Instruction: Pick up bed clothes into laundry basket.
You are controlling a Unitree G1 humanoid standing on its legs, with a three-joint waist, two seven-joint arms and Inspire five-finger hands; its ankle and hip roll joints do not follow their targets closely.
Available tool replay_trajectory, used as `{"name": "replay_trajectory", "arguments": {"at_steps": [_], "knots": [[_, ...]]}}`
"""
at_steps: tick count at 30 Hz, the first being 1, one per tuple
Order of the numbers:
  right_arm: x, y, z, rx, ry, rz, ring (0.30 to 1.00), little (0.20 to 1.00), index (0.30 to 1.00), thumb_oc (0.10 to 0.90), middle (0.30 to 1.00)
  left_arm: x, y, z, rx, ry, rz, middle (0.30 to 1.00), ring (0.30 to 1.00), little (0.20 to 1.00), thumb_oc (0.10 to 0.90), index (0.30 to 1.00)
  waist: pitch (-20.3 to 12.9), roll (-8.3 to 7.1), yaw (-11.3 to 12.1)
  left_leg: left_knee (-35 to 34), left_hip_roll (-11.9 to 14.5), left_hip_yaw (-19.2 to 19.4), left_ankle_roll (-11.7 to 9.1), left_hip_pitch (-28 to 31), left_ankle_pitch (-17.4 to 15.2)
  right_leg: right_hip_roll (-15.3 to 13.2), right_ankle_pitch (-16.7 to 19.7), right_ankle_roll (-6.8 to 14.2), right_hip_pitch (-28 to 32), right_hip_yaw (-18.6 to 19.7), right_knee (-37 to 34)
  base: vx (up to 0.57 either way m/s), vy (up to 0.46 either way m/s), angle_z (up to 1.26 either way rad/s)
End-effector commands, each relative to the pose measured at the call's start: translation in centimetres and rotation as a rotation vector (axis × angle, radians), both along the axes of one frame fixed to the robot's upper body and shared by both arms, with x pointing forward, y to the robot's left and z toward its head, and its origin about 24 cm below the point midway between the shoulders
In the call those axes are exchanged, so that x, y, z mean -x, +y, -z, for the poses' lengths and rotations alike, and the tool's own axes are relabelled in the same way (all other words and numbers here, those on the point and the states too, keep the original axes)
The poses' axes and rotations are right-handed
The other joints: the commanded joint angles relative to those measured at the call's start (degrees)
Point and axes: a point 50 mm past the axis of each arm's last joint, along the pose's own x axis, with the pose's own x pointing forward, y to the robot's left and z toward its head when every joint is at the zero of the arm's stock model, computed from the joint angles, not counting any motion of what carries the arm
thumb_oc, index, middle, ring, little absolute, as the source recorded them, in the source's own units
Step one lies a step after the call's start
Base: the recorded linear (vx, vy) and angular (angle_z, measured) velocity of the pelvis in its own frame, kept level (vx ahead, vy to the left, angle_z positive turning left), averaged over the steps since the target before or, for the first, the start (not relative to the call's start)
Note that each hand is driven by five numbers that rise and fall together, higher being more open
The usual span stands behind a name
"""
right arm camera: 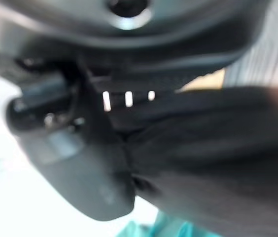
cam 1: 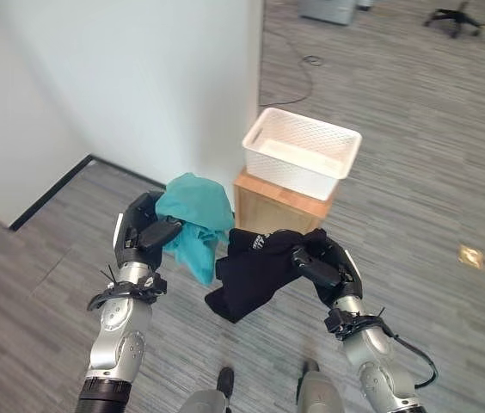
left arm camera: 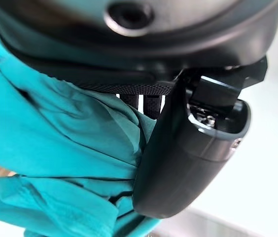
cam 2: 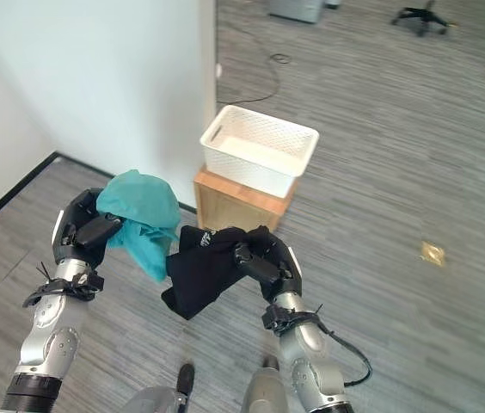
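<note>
My left hand (cam 1: pixel 144 231) is shut on a teal garment (cam 1: pixel 195 211) that bunches over its fingers and hangs down beside it. Its wrist view shows the thumb (left arm camera: pixel 188 158) pressed into the teal cloth (left arm camera: pixel 55 148). My right hand (cam 1: pixel 320 262) is shut on a black garment (cam 1: pixel 251 271) that droops toward the floor; the thumb (right arm camera: pixel 75 163) pinches the black cloth (right arm camera: pixel 218 163). Both hands are raised side by side, the two garments nearly touching. Ahead of them, a white laundry basket (cam 1: pixel 303 151) sits on a small wooden stand (cam 1: pixel 279 206), and nothing lies inside it.
A white wall corner (cam 1: pixel 225 103) stands just left of the basket and stand. Grey plank floor (cam 1: pixel 432 215) spreads out to the right and behind. A cable (cam 1: pixel 311 62) and an office chair base (cam 1: pixel 457 17) lie far back. A small tan scrap (cam 1: pixel 471 255) lies on the floor at right.
</note>
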Motion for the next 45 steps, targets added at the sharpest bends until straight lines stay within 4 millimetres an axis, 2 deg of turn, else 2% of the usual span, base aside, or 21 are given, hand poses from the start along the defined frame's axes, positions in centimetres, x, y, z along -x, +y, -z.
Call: {"name": "replay_trajectory", "arguments": {"at_steps": [1,2,3,5,6,7,8,9,14,19,23,24,26,27,29,32,36,39,41,43,45], "knots": [[-2.5,-2.2,-9.6,0.053,-0.481,0.074,0.3,0.3,0.3,0.4,0.3,-0.1,-1.0,-4.6,0.03,-0.283,0.069,0.3,0.3,0.3,0.4,0.3,-8.7,-0.23,0.2,2.3,4.7,2.6,-0.8,-5.3,-1.5,0.9,-2.9,0.9,9.8,-2.5,-9.7,0.15,-0.182,0.22],[-3.0,-3.8,-12.5,0.169,-0.575,0.105,0.3,0.3,0.3,0.4,0.3,-0.1,-1.3,-4.5,0.037,-0.277,0.086,0.3,0.3,0.3,0.4,0.3,-9.4,-0.25,0.4,1.8,5.4,1.5,-1.4,-5.2,-1.1,1.5,-2.9,0.6,11.5,-3.7,-11.7,0.15,-0.181,0.21],[-3.0,-3.9,-12.6,0.17,-0.576,0.105,0.3,0.3,0.3,0.4,0.3,-0.1,-1.3,-4.5,0.038,-0.277,0.086,0.3,0.3,0.3,0.4,0.3,-9.3,-0.18,0.4,1.8,5.4,1.4,-1.4,-5.2,-1.1,1.5,-2.9,0.6,11.7,-3.9,-11.8,0.13,-0.147,0.29],[-3.9,-5.2,-15.5,0.292,-0.65,0.114,0.3,0.3,0.3,0.4,0.3,-0.1,-1.8,-4.1,0.027,-0.254,0.13,0.3,0.3,0.3,0.4,0.3,-9.7,-0.25,0.4,0.7,6.0,0.4,-1.8,-4.7,-0.9,2.1,-3.2,0.4,13.1,-4.4,-12.8,0.1,-0.097,0.14],[-4.5,-6.3,-18.9,0.444,-0.725,0.109,0.3,0.3,0.3,0.4,0.3,0.1,-2.2,-3.7,0.0,-0.232,0.173,0.3,0.3,0.3,0.4,0.3,-10.2,-0.45,0.4,0.6,6.6,0.1,-2.2,-4.3,-1.0,2.4,-3.4,0.2,13.8,-5.0,-13.1,0.07,-0.073,0.08],[-4.6,-6.3,-19.0,0.445,-0.728,0.107,0.3,0.3,0.3,0.4,0.3,0.1,-2.2,-3.7,0.001,-0.235,0.172,0.3,0.3,0.3,0.4,0.3,-10.1,-0.32,0.3,0.7,6.6,0.0,-2.2,-4.5,-0.7,2.4,-3.2,0.2,13.5,-5.0,-13.0,0.07,-0.063,0.07],[-5.2,-6.9,-21.7,0.588,-0.774,0.094,0.3,0.3,0.3,0.4,0.3,0.3,-2.5,-3.5,-0.016,-0.223,0.202,0.3,0.3,0.3,0.4,0.3,-10.1,-0.55,0.4,0.5,6.7,-0.3,-2.4,-4.3,-0.7,2.7,-3.3,0.0,13.8,-5.3,-13.0,0.03,-0.03,0.11],[-5.7,-7.4,-22.6,0.613,-0.778,0.131,0.3,0.3,0.3,0.4,0.3,0.4,-3.0,-3.4,0.0,-0.222,0.232,0.3,0.3,0.3,0.4,0.3,-10.3,-0.68,0.6,0.4,6.8,-0.5,-2.5,-4.3,-0.6,2.8,-3.3,0.0,13.8,-5.4,-13.0,0.08,-0.046,0.03],[-7.6,-9.9,-31.4,1.09,-0.781,0.268,0.3,0.3,0.3,0.4,0.3,1.1,-2.7,-2.0,-0.024,-0.156,0.275,0.3,0.3,0.3,0.4,0.3,-9.9,-1.65,1.2,-0.1,7.4,0.1,-3.6,-4.1,-0.4,3.6,-3.1,0.0,14.2,-6.6,-13.8,0.04,-0.02,0.0],[-8.2,-11.2,-37.4,1.298,-0.756,0.468,0.3,0.3,0.3,0.4,0.3,2.0,-1.7,-0.9,-0.055,-0.092,0.285,0.3,0.3,0.3,0.4,0.3,-10.1,-2.44,2.0,0.7,7.7,0.6,-3.8,-4.1,-1.2,3.6,-2.9,0.0,14.3,-7.4,-13.9,0.06,0.0,0.01],[-8.4,-11.6,-40.3,1.346,-0.722,0.589,0.3,0.3,0.3,0.4,0.3,2.3,-1.9,-0.3,-0.035,-0.055,0.305,0.3,0.3,0.3,0.4,0.3,-10.0,-1.99,2.0,1.4,6.9,1.2,-3.2,-4.4,-2.1,2.4,-3.0,0.8,13.8,-7.7,-12.7,0.05,0.062,0.01],[-8.5,-11.3,-41.4,1.362,-0.72,0.637,0.3,0.3,0.3,0.4,0.3,2.2,-2.1,-0.3,-0.04,-0.047,0.327,0.3,0.3,0.3,0.4,0.3,-9.3,-1.36,1.9,1.8,6.5,1.6,-2.3,-4.6,-2.9,1.3,-3.2,1.8,10.4,-7.0,-5.9,0.03,0.137,-0.03],[-8.7,-10.8,-41.7,1.381,-0.722,0.632,0.3,0.3,0.3,0.4,0.3,2.0,-2.3,-0.3,-0.04,-0.047,0.337,0.3,0.3,0.3,0.4,0.3,-8.9,-0.58,2.0,2.0,6.3,2.2,-1.3,-4.2,-4.2,1.0,-4.0,2.9,6.9,-5.8,0.7,0.01,0.127,-0.11],[-8.8,-10.8,-42.0,1.378,-0.71,0.646,0.3,0.3,0.3,0.4,0.3,1.9,-2.5,-0.3,-0.065,-0.039,0.363,0.3,0.3,0.3,0.4,0.3,-7.3,0.4,1.3,2.2,5.7,1.9,0.0,-2.8,-4.8,0.6,1.1,4.3,2.2,-3.8,11.6,0.0,0.144,-0.19],[-8.9,-10.5,-42.6,1.375,-0.708,0.659,0.3,0.3,0.3,0.4,0.3,1.8,-2.6,-0.7,-0.079,-0.05,0.386,0.3,0.3,0.3,0.4,0.3,-5.6,1.54,0.1,1.6,6.2,1.1,0.4,-1.0,-4.8,2.1,2.9,4.4,-2.6,-0.5,18.1,0.11,0.113,-0.17],[-9.5,-9.3,-42.6,1.416,-0.717,0.626,0.3,0.3,0.3,0.4,0.3,1.7,-2.4,-0.9,-0.081,-0.063,0.381,0.3,0.3,0.3,0.4,0.3,-5.7,1.4,-0.7,0.0,6.1,1.3,-0.1,1.7,-6.1,0.4,1.8,3.6,-4.7,-1.2,12.5,0.26,-0.045,-0.08],[-10.2,-8.2,-41.7,1.475,-0.713,0.567,0.3,0.3,0.3,0.4,0.3,1.7,-1.5,-1.7,-0.058,-0.1,0.343,0.3,0.3,0.3,0.4,0.3,-6.2,-0.13,-2.4,-1.7,7.6,1.4,-2.3,5.4,-8.9,-1.0,3.2,4.3,-4.7,-4.4,-5.7,0.33,-0.206,-0.19],[-9.8,-7.5,-42.0,1.57,-0.731,0.533,0.3,0.3,0.3,0.4,0.3,1.1,-1.5,-2.4,-0.059,-0.128,0.337,0.3,0.3,0.3,0.4,0.3,-7.5,-1.81,-3.2,0.7,10.6,-0.1,-4.5,5.7,-8.7,0.3,2.5,3.3,-3.4,-3.1,-4.4,0.25,-0.27,0.08],[-9.2,-7.0,-42.6,1.577,-0.774,0.523,0.3,0.3,0.3,0.4,0.3,0.9,-2.0,-2.0,-0.007,-0.123,0.339,0.3,0.3,0.3,0.4,0.3,-8.4,-1.25,-3.9,7.0,12.8,-1.9,-5.9,3.5,-4.0,1.7,0.7,1.5,-2.0,-3.7,-3.2,0.25,-0.231,0.25],[-8.3,-6.2,-43.5,1.569,-0.846,0.51,0.3,0.3,0.3,0.4,0.3,0.6,-2.7,-1.8,0.042,-0.12,0.339,0.3,0.3,0.3,0.4,0.3,-7.5,-2.45,-3.9,23.4,12.4,-2.6,-5.9,-3.4,5.7,2.2,-0.9,-1.5,2.3,-5.5,-3.9,0.24,-0.314,0.59],[-7.7,-5.4,-44.4,1.576,-0.892,0.5,0.3,0.3,0.3,0.4,0.3,0.7,-2.8,-1.9,0.028,-0.126,0.359,0.3,0.3,0.3,0.4,0.3,-4.8,-4.97,-1.1,34.3,8.2,-3.8,-5.0,-9.9,7.0,2.0,-1.6,-3.5,5.6,-5.4,-5.4,0.17,-0.369,0.46]]}}
